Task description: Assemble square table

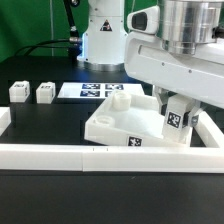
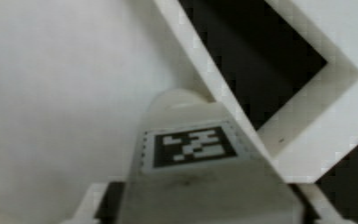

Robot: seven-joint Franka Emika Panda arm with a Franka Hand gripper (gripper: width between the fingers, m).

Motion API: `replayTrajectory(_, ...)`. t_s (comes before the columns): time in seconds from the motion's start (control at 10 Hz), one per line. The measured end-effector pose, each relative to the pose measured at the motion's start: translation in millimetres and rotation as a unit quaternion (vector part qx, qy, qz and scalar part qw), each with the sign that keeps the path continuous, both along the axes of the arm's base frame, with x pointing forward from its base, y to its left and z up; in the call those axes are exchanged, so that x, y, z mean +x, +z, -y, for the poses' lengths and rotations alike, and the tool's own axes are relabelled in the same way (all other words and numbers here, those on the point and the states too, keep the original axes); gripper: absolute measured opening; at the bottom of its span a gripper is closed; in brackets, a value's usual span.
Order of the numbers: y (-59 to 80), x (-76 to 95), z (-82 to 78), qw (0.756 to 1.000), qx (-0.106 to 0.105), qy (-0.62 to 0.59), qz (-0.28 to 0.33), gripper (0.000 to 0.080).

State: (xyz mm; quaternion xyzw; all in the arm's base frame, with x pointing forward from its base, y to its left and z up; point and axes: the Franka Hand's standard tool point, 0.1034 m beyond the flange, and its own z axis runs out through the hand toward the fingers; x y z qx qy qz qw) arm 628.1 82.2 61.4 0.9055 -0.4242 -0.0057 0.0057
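Note:
The white square table top [image 1: 120, 127] lies in the middle of the black table, with a tag on its front edge. One short white cylinder [image 1: 118, 97] stands upright at its far corner toward the exterior view's left. At the corner toward the exterior view's right, my gripper [image 1: 177, 124] straddles a tagged leg [image 1: 176, 119] that stands on the top. In the wrist view that leg [image 2: 197, 143] sits between my fingers [image 2: 101, 203]. The gripper [image 2: 202, 206] is opening around it. Two more legs [image 1: 18, 92] [image 1: 44, 93] lie at the exterior view's left.
A low white border wall [image 1: 60, 155] runs along the front and up the exterior view's right side, close to the table top. The marker board [image 1: 92, 92] lies flat behind the top. The arm's white base [image 1: 100, 35] stands at the back.

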Motion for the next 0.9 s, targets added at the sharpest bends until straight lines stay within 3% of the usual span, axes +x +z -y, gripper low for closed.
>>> replayTrajectory(0.1,-0.2,0.0,0.0,1.0,0.0,0.0,0.0,0.0378)
replayTrajectory(0.2,-0.4,-0.1,0.0,1.0,0.0,0.0,0.0,0.0574)
replayTrajectory(0.3,-0.6,-0.1,0.1,1.0,0.0,0.0,0.0,0.0626)
replayTrajectory(0.9,-0.9,-0.3,0.1,1.0,0.0,0.0,-0.001,0.0649)
